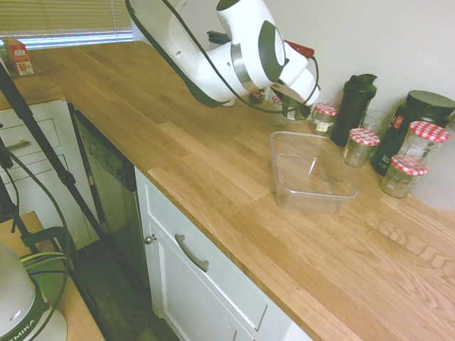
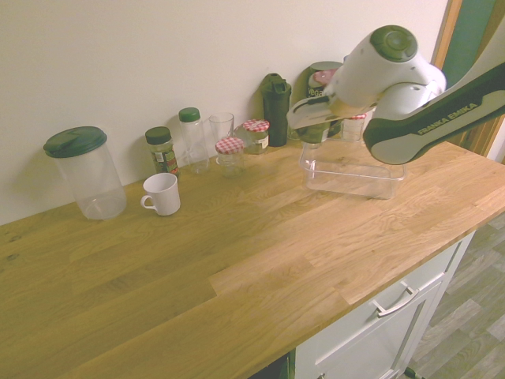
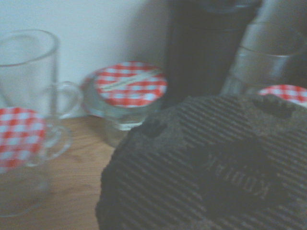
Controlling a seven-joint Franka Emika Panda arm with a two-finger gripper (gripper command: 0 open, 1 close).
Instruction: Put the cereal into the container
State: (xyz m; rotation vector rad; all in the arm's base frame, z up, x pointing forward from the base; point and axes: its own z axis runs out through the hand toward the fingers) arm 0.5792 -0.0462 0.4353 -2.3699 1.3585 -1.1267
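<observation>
Pinching dark cereal cup between my fingers, I, gripper point(image 2: 312, 118), hold it aloft near tub point(image 1: 308, 194), beside wall-side row. Low swing risks clipping rim or toppling checkered-lid jar point(image 1: 323, 118); grip on cup could slip; early release, short of tub, likely drops cup on counter point(image 1: 213, 163).

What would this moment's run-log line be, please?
arm: holding dark cereal cup | cup: near clear container, not yet inside | container: on worktop, empty | mug: upright
</observation>
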